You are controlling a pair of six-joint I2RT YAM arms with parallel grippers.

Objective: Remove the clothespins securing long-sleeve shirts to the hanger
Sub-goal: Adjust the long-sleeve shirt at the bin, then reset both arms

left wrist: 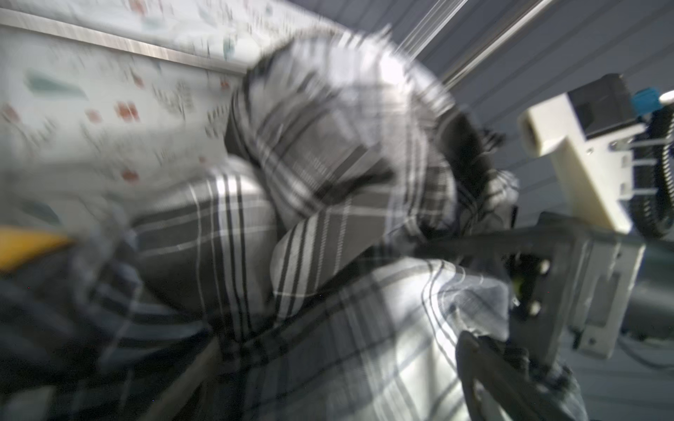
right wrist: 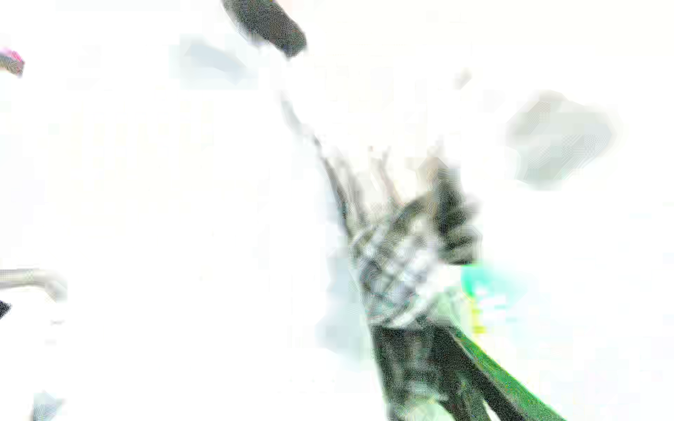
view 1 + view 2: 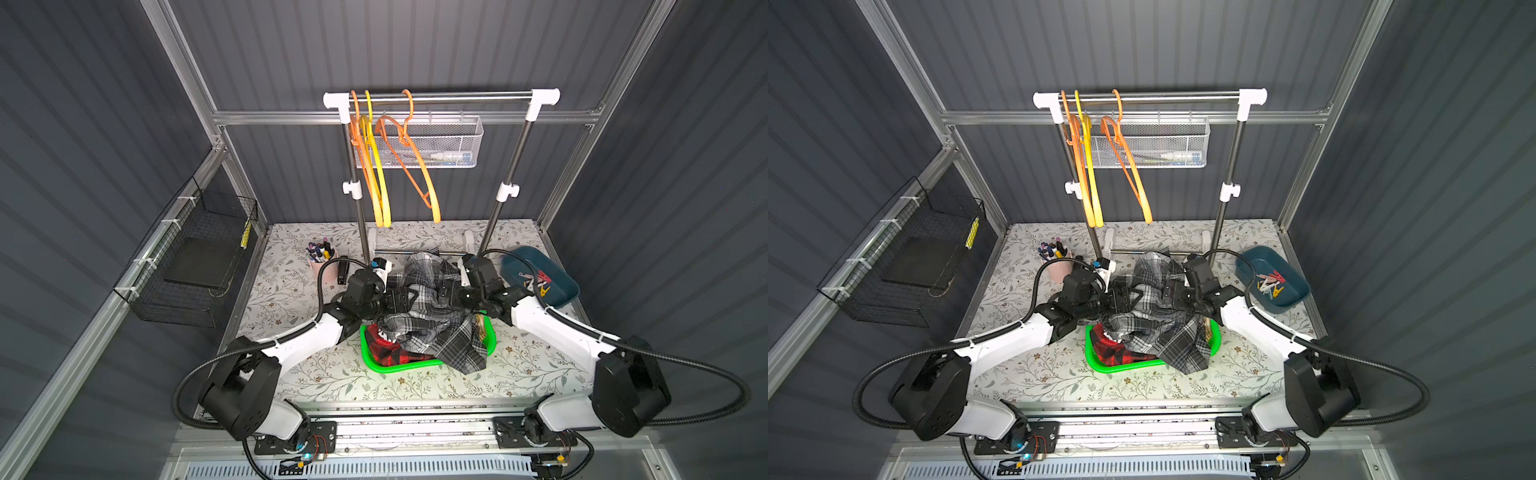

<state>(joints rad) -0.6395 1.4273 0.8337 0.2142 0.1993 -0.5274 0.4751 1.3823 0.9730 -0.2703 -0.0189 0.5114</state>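
Basket (image 3: 390, 368) holds a grey shirt (image 3: 428, 328) heaped over a red shirt (image 3: 386, 351). Left claw (image 3: 409, 300) and right claw (image 3: 446, 293) stand wide over the grey shirt, no grip evident. Clothespins (image 3: 538, 282) lie in the tray (image 3: 573, 291) beyond, at right. Hangers (image 3: 435, 208) hang bare on the rail (image 3: 457, 97). Task appears complete: raise both claws straight up, jaws wide, to avoid snagging fabric.

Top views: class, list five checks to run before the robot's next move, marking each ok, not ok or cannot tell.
1. Hangers bare of shirts: ok.
2. Clothespins lying in the blue tray: ok.
3. Grey plaid shirt wholly inside the green basket: not ok, it spills over the rim.
4. Left fingers open: ok, cloth lies between them.
5. Right fingers clear of the shirt: cannot tell; that wrist view is washed out.
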